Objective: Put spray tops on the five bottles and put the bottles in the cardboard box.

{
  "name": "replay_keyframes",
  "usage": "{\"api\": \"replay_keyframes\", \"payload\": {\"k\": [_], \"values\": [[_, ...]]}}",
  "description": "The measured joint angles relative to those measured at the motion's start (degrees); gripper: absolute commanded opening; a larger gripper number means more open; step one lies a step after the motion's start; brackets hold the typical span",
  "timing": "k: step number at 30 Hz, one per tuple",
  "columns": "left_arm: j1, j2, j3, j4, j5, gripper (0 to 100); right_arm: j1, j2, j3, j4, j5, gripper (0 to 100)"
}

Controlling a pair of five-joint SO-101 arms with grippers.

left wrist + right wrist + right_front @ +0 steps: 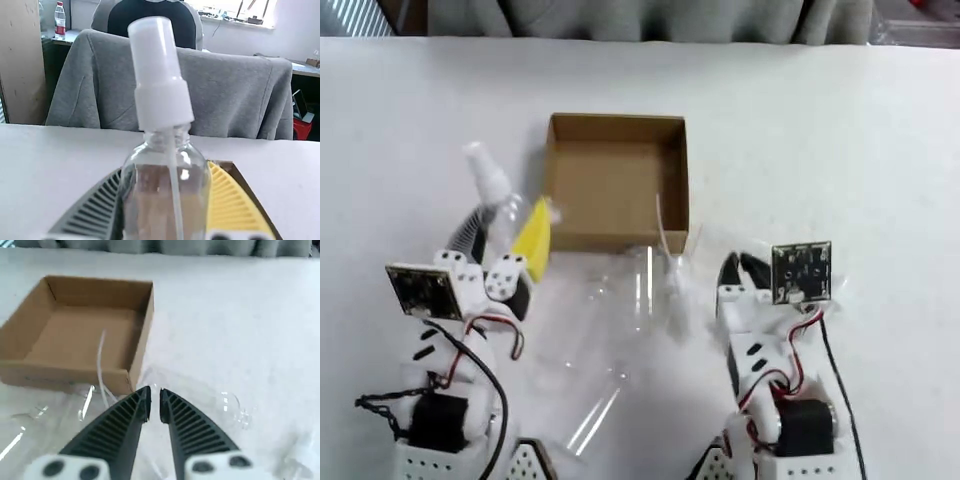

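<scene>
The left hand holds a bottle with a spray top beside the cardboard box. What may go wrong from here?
1. The spray top looks slightly tilted on the bottle in the left hand; if it is not tight, it may come off.
2. The bottle is outside the left wall of the cardboard box; carried too low, it could hit that wall.
3. Loose clear bottles lie before the box; an arm may roll them away.

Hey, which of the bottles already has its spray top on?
The bottle held in the left gripper, left of the cardboard box: a white spray top caps it. The other bottles lie topless on the table.
</scene>
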Motion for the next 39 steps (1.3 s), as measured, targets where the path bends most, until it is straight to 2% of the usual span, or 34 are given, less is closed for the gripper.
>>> {"api": "replay_keyframes", "payload": {"k": [11,17,21,25,35,39], "values": [[-0.1,0.0,3.9,-19.6,0.0,2,8.1,-3.3,14.5,-0.5,0.0,1.6],[0.0,0.0,4.1,-25.4,0.0,2,9.5,-3.3,17.2,-0.6,0.0,1.7],[0.0,0.8,2.6,-26.3,0.0,2,8.4,-3.3,18.1,-1.2,0.0,1.8],[-0.2,8.4,-5.5,-26.3,0.0,2,8.2,-3.3,18.3,-1.2,0.0,1.8],[-0.3,39.1,-28.0,-26.4,0.0,2,8.1,-3.3,18.3,-1.2,0.0,1.8],[-0.3,49.1,-29.9,-32.4,0.0,2,8.1,-3.3,18.3,-1.2,0.0,1.8]]}}
